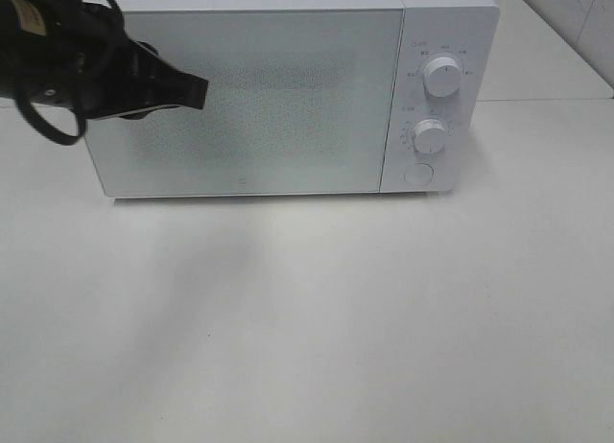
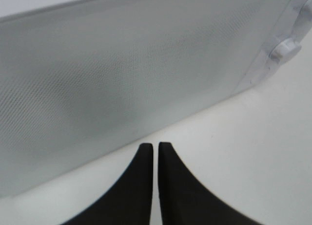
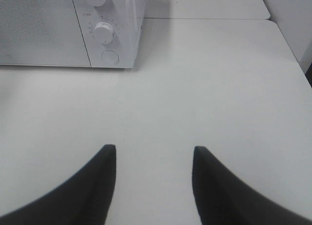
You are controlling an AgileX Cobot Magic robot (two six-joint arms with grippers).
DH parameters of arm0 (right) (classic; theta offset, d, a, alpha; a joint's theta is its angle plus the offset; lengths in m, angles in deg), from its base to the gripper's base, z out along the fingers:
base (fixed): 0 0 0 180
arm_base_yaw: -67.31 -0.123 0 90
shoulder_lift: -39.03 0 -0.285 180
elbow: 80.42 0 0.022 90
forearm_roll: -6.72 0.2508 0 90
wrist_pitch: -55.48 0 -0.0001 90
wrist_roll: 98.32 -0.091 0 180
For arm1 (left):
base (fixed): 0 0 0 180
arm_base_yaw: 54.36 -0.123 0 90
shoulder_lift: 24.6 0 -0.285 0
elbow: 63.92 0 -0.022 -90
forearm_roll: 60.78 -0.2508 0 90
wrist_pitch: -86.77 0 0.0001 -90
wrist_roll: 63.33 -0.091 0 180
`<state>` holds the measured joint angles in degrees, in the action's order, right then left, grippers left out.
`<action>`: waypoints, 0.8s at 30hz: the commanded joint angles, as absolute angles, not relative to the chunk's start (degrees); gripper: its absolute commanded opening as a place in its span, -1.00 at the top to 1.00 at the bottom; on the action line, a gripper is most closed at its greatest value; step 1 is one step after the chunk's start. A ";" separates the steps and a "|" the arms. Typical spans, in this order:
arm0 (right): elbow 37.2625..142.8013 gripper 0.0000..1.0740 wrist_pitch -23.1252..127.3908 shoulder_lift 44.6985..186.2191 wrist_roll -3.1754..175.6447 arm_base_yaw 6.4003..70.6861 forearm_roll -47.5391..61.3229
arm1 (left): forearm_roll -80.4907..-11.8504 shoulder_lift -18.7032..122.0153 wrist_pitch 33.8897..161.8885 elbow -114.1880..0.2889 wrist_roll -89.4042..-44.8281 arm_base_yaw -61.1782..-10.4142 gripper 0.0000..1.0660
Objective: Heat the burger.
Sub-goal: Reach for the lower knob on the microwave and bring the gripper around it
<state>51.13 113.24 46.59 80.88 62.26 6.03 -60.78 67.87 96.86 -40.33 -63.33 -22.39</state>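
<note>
Microwave (image 1: 259,98): door closed, standing on bench (image 1: 307,318).
Left fingers (image 2: 139,186): I see them pressed together, empty, before microwave door.
Right fingers (image 3: 97,186): apart, empty, over bench near microwave.

— What stands on the worktop (image 1: 307,318)?
— A white microwave (image 1: 293,93), set towards the back, its door (image 1: 240,127) closed.
— Can you see inside?
— No. The door panel is pale with a fine dotted pattern.
— And the controls?
— On the right-hand panel: an upper knob (image 1: 442,76), a lower knob (image 1: 430,136) under it, and a round button (image 1: 418,173) at the bottom.
— Anything behind?
— A pale tiled wall (image 1: 576,11), far right corner.
</note>
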 commanded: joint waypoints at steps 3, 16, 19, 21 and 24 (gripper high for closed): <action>51.01 0.11 112.72 44.87 81.39 62.38 5.92 | -60.09 59.39 115.19 -40.22 -61.21 -22.10 0.07; 51.01 0.11 112.72 44.87 81.39 62.38 5.92 | -60.49 53.89 127.97 -40.22 -64.19 -23.19 -0.97; 51.01 0.11 112.72 44.87 81.39 62.38 5.92 | -60.27 53.66 130.78 -40.22 -67.46 -26.80 -0.97; 51.01 0.11 112.72 44.87 81.39 62.38 5.92 | -60.27 53.66 133.53 -40.22 -70.67 -31.10 -0.96; 51.01 0.11 112.72 44.87 81.39 62.38 5.92 | -59.81 53.66 138.63 -40.22 -76.86 -37.80 -0.96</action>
